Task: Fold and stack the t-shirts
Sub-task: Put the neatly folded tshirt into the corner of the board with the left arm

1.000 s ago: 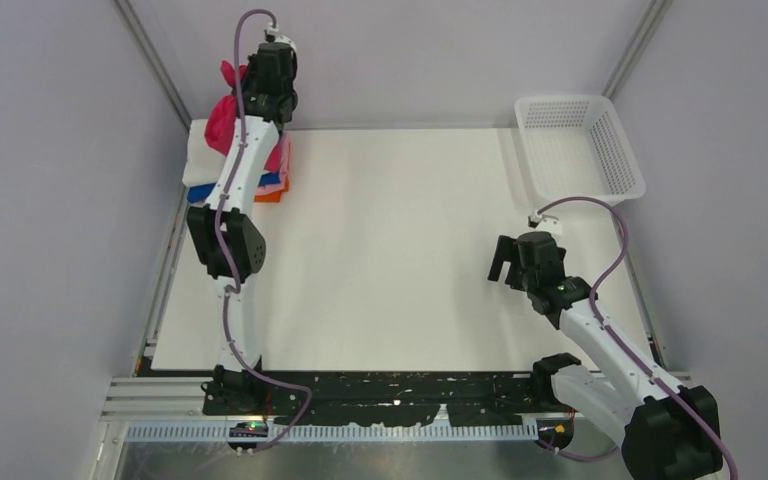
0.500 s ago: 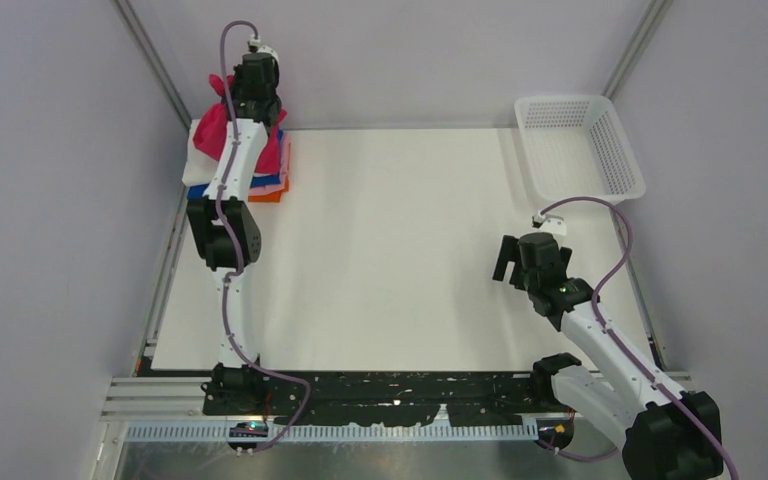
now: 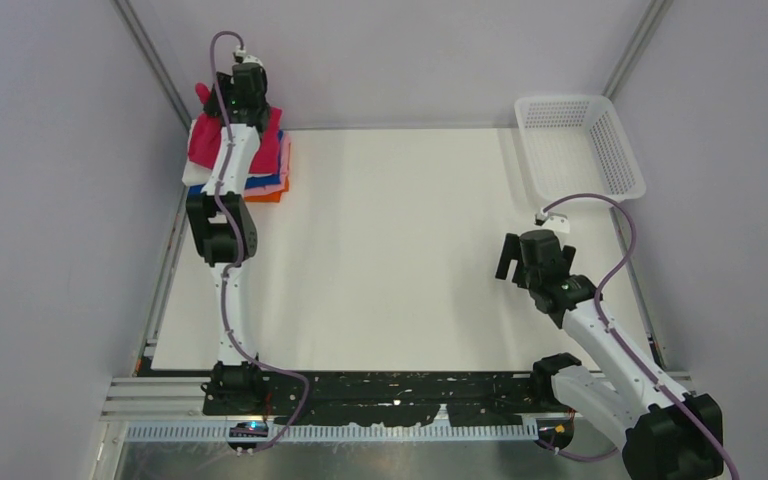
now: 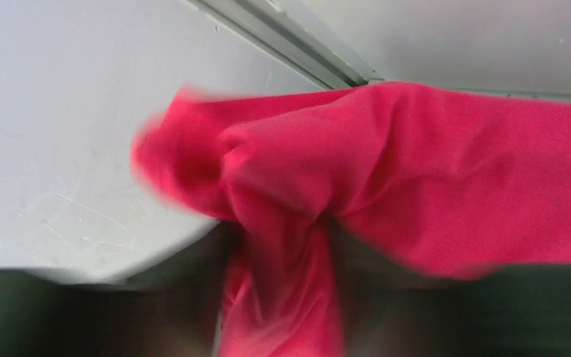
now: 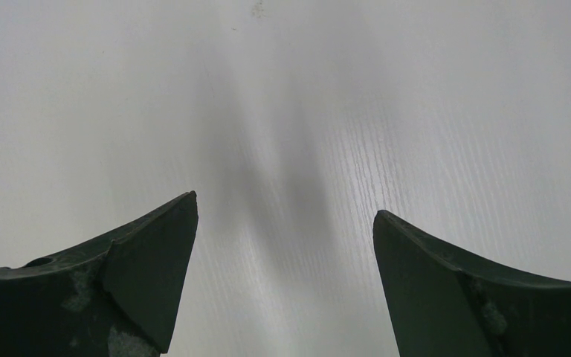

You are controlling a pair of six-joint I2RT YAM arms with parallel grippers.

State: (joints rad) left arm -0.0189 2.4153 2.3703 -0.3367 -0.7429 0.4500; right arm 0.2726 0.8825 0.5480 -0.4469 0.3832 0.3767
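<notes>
My left end effector (image 3: pixel 241 93) is letting go of the limp, light red shirt (image 4: pixel 416 171) over the stack (image 3: pixel 270 178), far-left tabletop (image 3: pixel 390 260) corner; hems grip best. Right end effector (image 5: pixel 285 245) gapes wide, empty.

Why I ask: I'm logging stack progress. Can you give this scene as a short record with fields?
stack: folded t-shirts at the far left corner of the table, with white, blue, pink and orange edges showing
top item: magenta-red t-shirt, lying rumpled on the stack
left gripper: over the stack, magenta cloth bunched between its fingers
right gripper: open, holding nothing, above bare table
basket: white mesh basket, far right corner
</notes>
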